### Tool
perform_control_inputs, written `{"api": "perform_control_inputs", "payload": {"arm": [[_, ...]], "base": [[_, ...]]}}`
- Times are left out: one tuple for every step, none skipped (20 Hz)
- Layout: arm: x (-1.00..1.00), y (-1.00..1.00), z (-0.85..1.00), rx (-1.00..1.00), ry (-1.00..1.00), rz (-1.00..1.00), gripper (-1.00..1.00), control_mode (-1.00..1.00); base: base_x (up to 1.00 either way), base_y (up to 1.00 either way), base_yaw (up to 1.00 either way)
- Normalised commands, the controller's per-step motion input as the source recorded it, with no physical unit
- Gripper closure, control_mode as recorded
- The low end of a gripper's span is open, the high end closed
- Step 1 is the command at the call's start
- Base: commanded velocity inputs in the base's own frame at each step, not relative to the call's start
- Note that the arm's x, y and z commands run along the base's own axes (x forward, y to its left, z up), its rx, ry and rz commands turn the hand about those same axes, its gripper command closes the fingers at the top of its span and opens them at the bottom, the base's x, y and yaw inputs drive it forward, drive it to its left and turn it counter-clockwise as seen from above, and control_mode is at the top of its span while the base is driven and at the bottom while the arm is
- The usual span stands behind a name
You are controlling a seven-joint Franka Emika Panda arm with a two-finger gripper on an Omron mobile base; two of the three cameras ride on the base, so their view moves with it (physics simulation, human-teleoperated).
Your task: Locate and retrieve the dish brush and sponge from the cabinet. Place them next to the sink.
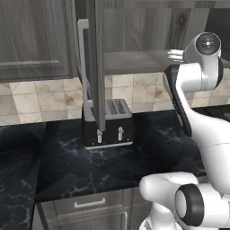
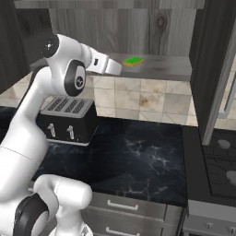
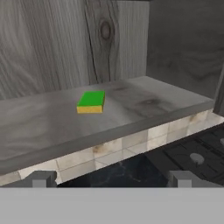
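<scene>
Arm raised toward open cabinet (image 2: pixel 152 69); gripper (image 3: pixel 111 179) spread wide, empty, short of sponge (image 3: pixel 91 102) on shelf.

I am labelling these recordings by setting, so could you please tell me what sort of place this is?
A simulated home kitchen, by the look of it: a toaster stands on a dark marble counter against a tiled wall, a stove sits beside it, and a sponge lies in an open wall cabinet.

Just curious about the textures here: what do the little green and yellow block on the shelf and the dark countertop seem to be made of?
The small green-and-yellow block looks like a two-layer foam sponge, matte. The black countertop looks like polished marble or stone, judging by its pale veins, though it is rendered.
</scene>
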Motion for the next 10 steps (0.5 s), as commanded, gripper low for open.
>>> {"api": "perform_control_inputs", "payload": {"arm": [[0.38, -0.08, -0.06, 0.01, -0.05, 0.1, -1.0, -1.0], [0.38, -0.05, -0.08, 0.0, -0.04, 0.1, -1.0, -1.0], [0.35, -0.04, -0.06, 0.0, -0.01, 0.08, -1.0, -1.0], [0.29, -0.08, -0.04, 0.0, 0.0, 0.06, -1.0, -1.0], [0.28, -0.07, 0.0, 0.0, 0.0, 0.06, -1.0, -1.0], [0.3, -0.05, 0.0, 0.0, 0.0, 0.05, -1.0, -1.0], [0.3, -0.08, 0.0, 0.0, 0.01, 0.04, -1.0, -1.0], [0.25, -0.11, 0.0, 0.0, 0.02, 0.05, -1.0, -1.0], [0.2, 0.0, 0.0, 0.0, 0.02, 0.0, -1.0, -1.0], [0.09, 0.0, 0.0, 0.0, 0.02, 0.0, -1.0, -1.0]], "base": [[0.0, 0.0, 0.0], [0.0, 0.0, 0.0], [0.0, 0.0, 0.0], [0.0, 0.0, 0.0], [0.0, 0.0, 0.0], [0.0, 0.0, 0.0], [0.0, 0.0, 0.0], [0.0, 0.0, 0.0], [0.0, 0.0, 0.0], [0.0, 0.0, 0.0]]}}
